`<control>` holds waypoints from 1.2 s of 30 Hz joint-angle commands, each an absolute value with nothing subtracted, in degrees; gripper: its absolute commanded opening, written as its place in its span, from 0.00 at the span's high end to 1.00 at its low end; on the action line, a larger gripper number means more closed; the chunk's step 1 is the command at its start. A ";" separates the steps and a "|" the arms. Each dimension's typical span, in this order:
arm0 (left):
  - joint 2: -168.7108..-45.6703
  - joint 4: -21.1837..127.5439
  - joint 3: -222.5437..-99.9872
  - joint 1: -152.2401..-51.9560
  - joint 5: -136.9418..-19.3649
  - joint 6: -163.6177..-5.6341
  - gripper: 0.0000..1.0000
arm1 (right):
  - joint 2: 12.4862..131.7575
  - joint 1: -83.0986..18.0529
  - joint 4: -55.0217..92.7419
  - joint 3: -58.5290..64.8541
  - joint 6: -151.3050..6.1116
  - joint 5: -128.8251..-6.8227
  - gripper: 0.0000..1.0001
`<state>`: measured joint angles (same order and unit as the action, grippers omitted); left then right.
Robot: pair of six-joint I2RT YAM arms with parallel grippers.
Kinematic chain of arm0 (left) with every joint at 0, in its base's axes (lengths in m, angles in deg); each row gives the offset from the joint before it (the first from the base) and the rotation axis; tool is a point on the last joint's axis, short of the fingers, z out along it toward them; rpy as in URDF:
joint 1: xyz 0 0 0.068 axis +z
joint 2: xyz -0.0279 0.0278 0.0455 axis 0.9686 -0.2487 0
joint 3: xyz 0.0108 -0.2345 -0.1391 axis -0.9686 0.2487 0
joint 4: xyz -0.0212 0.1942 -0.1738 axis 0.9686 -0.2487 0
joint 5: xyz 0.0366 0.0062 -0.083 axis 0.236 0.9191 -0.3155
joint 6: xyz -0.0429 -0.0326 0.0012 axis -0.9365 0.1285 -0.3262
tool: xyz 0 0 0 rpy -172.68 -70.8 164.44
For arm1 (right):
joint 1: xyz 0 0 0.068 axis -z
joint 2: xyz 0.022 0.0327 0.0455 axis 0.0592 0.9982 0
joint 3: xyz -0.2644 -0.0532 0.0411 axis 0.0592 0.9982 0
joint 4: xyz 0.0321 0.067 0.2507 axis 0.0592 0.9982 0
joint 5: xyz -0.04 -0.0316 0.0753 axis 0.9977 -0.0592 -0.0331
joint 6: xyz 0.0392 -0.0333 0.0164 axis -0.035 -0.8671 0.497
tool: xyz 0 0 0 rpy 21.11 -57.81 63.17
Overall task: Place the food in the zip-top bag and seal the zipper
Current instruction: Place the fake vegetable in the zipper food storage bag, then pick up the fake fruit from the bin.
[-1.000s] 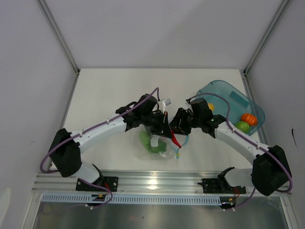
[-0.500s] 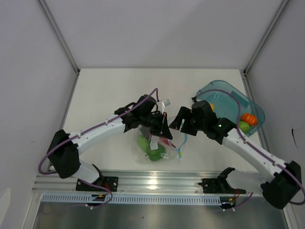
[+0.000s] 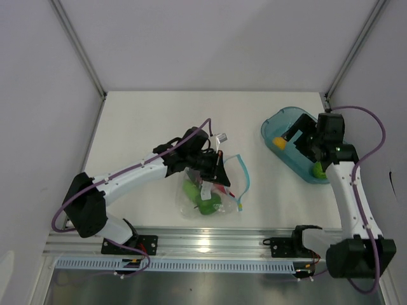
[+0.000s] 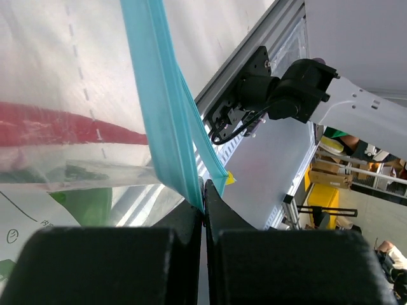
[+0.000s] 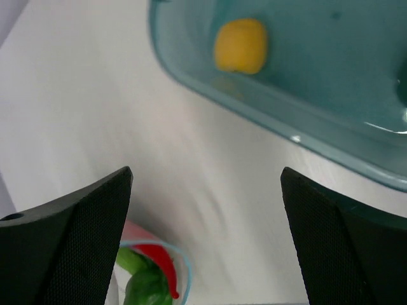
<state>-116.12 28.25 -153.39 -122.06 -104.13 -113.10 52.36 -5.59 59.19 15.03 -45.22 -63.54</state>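
Note:
The clear zip-top bag [image 3: 188, 204] lies on the table with a green pepper [image 3: 206, 204] and a red pepper [image 3: 220, 189] inside. Its light blue zipper [image 3: 244, 173] loops open to the right. My left gripper [image 3: 217, 170] is shut on the zipper strip [image 4: 159, 114], holding the mouth up; the left wrist view shows the red pepper [image 4: 51, 130] through the plastic. My right gripper [image 3: 294, 137] hangs open and empty over the teal tray's [image 3: 270, 127] left end, above the yellow lemon [image 5: 240, 46]. The bag's mouth with the red pepper [image 5: 159, 264] shows low in the right wrist view.
A green lime [image 3: 318, 169] lies in the teal tray beside the right arm. The tray's rim [image 5: 299, 136] runs across the right wrist view. White walls close in the table on three sides; the metal rail runs along the near edge.
My right gripper has opened wide, left the bag's mouth and swung right to the tray. The red pepper it carried now lies in the bag. The left gripper has kept its hold.

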 commanded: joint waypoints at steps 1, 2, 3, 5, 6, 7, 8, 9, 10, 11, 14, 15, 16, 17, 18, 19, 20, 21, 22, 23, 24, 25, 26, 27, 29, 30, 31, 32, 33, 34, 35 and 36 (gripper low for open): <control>-114.67 29.72 -152.64 -121.74 -105.66 -113.04 0.99 | 58.61 2.13 56.06 13.15 -47.77 -62.14 0.01; -114.40 29.63 -152.12 -121.74 -105.49 -112.86 0.99 | 60.11 3.10 55.97 11.75 -47.16 -60.29 0.01; -114.31 29.11 -152.11 -121.74 -105.57 -112.60 0.99 | 62.56 3.80 55.36 11.21 -46.81 -57.05 0.01; -114.14 28.58 -151.68 -121.83 -105.49 -112.34 0.99 | 64.86 5.39 54.31 10.07 -46.02 -50.73 0.01; -114.05 28.23 -151.76 -121.74 -105.40 -112.07 0.99 | 66.78 6.00 53.78 9.89 -45.84 -48.69 0.01; -114.05 28.14 -151.59 -121.74 -105.40 -111.98 0.99 | 67.76 6.18 53.42 9.72 -45.84 -45.19 0.01; -114.05 27.96 -151.50 -121.83 -105.31 -111.98 0.99 | 68.81 6.45 52.99 9.45 -45.84 -43.15 0.01; -114.22 27.87 -151.76 -121.74 -105.31 -111.89 0.99 | 70.91 6.53 53.07 8.93 -45.40 -40.96 0.01; -114.40 27.79 -151.85 -121.83 -105.31 -111.89 0.99 | 72.06 6.54 52.98 8.49 -45.66 -39.19 0.01; -114.58 27.70 -152.11 -121.74 -105.40 -111.89 0.99 | 73.29 6.54 53.24 8.14 -46.01 -35.96 0.01; -115.63 27.52 -153.08 -121.83 -105.58 -111.98 1.00 | 78.83 6.62 55.78 5.15 -47.06 -29.10 0.01; -115.98 27.43 -153.52 -121.74 -105.66 -111.98 0.99 | 80.15 6.62 56.66 4.19 -47.24 -27.68 0.01; -116.68 27.43 -153.96 -121.74 -105.75 -111.98 1.00 | 82.42 6.62 57.02 3.05 -47.77 -26.36 0.01; -117.12 27.43 -154.39 -121.74 -105.93 -112.07 1.00 | 83.40 6.54 57.46 2.51 -48.12 -25.30 0.01; -117.47 27.61 -154.57 -121.74 -106.01 -112.16 0.99 | 84.11 6.54 57.38 2.33 -48.56 -23.55 0.01; -118.17 27.61 -154.92 -121.74 -106.28 -112.16 1.00 | 85.42 6.54 57.38 1.98 -49.08 -22.40 0.01; -118.53 27.61 -155.36 -121.83 -106.45 -112.24 0.99 | 85.96 6.62 57.81 1.89 -49.09 -21.17 0.01; -118.88 27.61 -155.45 -121.83 -106.63 -112.25 0.99 | 86.31 6.54 57.55 1.89 -49.26 -19.59 0.01; -119.41 27.52 -155.71 -121.83 -106.89 -112.25 0.99 | 86.49 6.54 57.20 2.24 -49.87 -18.97 0.01; -119.59 27.52 -156.24 -121.83 -106.98 -112.25 0.99 | 87.01 6.54 56.77 2.33 -49.97 -18.35 0.01; -119.85 27.52 -156.24 -121.83 -107.07 -112.25 0.99 | 87.19 6.54 56.59 2.33 -49.97 -17.48 0.01; -120.11 27.52 -156.42 -121.83 -107.16 -112.25 0.99 | 87.54 6.45 56.59 2.51 -50.14 -16.95 0.01; -120.55 27.35 -156.77 -121.83 -107.42 -112.16 0.99 | 88.07 6.45 56.41 2.59 -50.06 -16.24 0.01; -120.64 27.26 -156.86 -121.83 -107.42 -112.16 0.99 | 88.42 6.53 56.15 2.68 -50.14 -15.63 0.01; -120.90 27.26 -156.95 -121.92 -107.60 -112.24 0.99 | 89.56 6.80 55.88 2.77 -49.79 -14.13 0.01; -120.91 27.35 -156.95 -121.83 -107.60 -112.25 0.99 | 89.91 6.89 55.45 2.95 -49.88 -14.39 0.01; -120.91 27.26 -156.95 -121.83 -107.51 -112.25 0.99 | 90.27 6.97 55.01 3.03 -49.88 -14.65 0.01; -120.91 27.26 -156.86 -121.83 -107.60 -112.25 0.99 | 90.70 7.06 54.57 3.12 -49.71 -14.83 0.01; -120.91 27.26 -156.86 -121.83 -107.60 -112.16 0.99 | 91.67 7.24 54.39 3.04 -49.44 -14.92 0.01; -120.99 27.00 -156.86 -121.83 -107.68 -112.16 0.99 | 92.11 7.50 53.87 3.03 -49.53 -15.01 0.01; -120.82 26.91 -156.95 -121.83 -107.51 -112.07 0.99 | 92.64 7.68 53.77 2.86 -49.62 -15.18 0.00; -120.73 26.82 -156.60 -121.83 -107.51 -111.98 0.99 | 93.60 8.11 53.60 2.69 -49.79 -15.27 0.01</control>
<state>-120.73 26.83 -154.59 -122.06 -106.16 -112.92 91.70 7.11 55.65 4.47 -49.70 -18.10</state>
